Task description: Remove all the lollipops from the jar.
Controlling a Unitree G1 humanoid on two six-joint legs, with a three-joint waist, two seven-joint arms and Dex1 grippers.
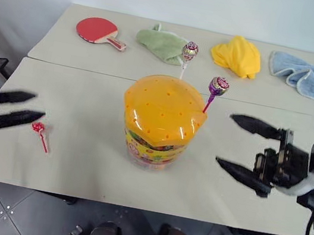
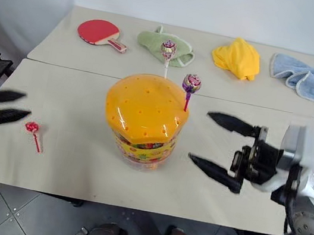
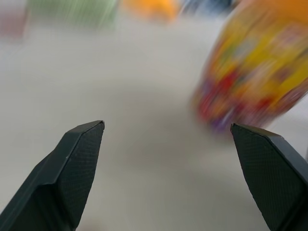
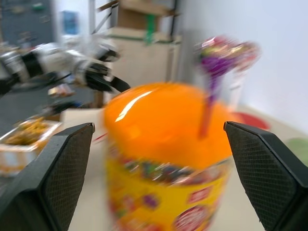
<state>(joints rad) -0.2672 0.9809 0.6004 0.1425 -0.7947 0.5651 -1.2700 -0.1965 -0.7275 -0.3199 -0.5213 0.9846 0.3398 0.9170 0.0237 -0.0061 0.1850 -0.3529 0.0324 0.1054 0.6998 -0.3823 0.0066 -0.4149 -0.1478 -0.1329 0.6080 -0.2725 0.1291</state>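
In the head views the jar (image 1: 159, 121) stood in the middle of the near table (image 1: 76, 170); the purple lollipop (image 1: 217, 86) and the white-stick lollipop (image 1: 189, 52) stood upright in holes of its orange top, the red lollipop (image 1: 38, 129) lay on the table beside the left gripper (image 1: 25, 112), whose fingers were apart and empty. In the left wrist view, its fingers (image 3: 72, 163) stood wide over bare table near the jar. In the right wrist view, the right gripper (image 1: 234, 144) was wide open, empty, the jar between its fingers

Both eye views look down from above on the counter (image 1: 74, 182). Each wrist view faces the jar (image 4: 163, 159) closely from opposite sides.
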